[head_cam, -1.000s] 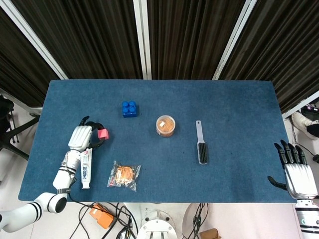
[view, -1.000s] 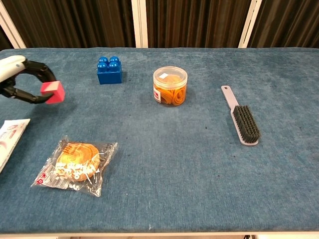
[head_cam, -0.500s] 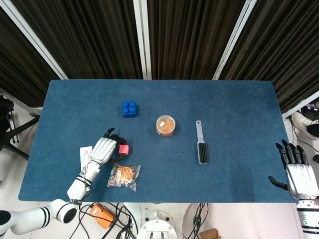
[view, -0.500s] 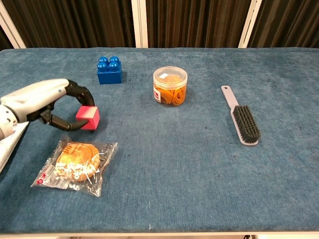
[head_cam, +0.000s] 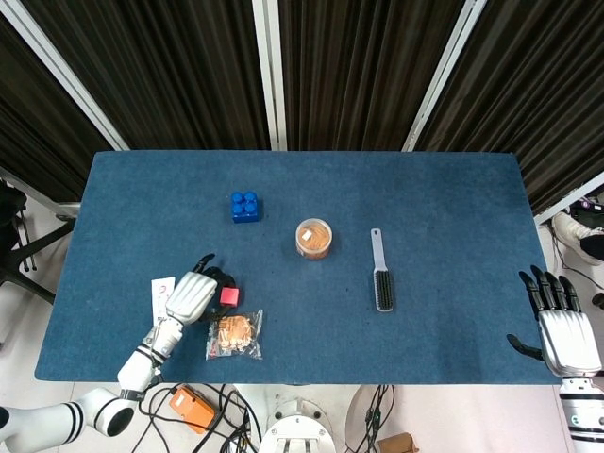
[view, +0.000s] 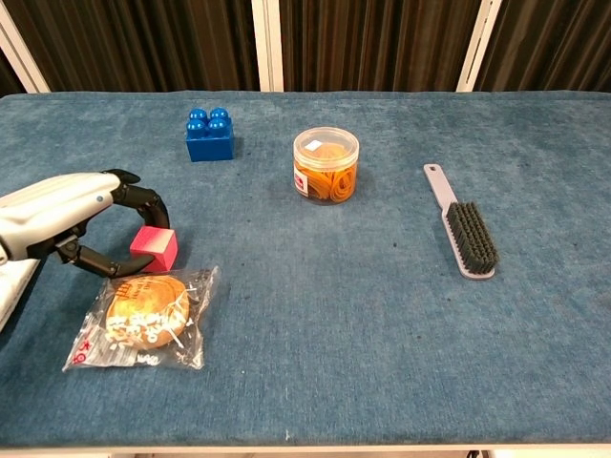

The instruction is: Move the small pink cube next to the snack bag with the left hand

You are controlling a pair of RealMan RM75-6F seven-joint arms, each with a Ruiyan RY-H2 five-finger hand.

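Observation:
The small pink cube [head_cam: 229,295] [view: 153,248] is low over the table at the front left, right against the far edge of the snack bag [head_cam: 236,333] [view: 143,320]. My left hand [head_cam: 189,299] [view: 72,224] reaches in from the left and pinches the cube between thumb and a curved finger. I cannot tell whether the cube rests on the cloth. The snack bag is a clear packet with a round orange biscuit inside. My right hand [head_cam: 566,326] hangs by the table's front right corner, fingers spread, holding nothing; only the head view shows it.
A blue toy brick [head_cam: 246,206] [view: 210,135] stands at the back left. A clear jar of orange rubber bands [head_cam: 313,238] [view: 326,166] sits mid-table, with a grey brush [head_cam: 381,274] [view: 464,229] to its right. A white tube [head_cam: 160,288] [view: 11,286] lies under my left arm.
My left hand carried the pink cube from the left side rightward and down toward me, ending at the bag's far edge. The bag shifted slightly. The right hand stayed put.

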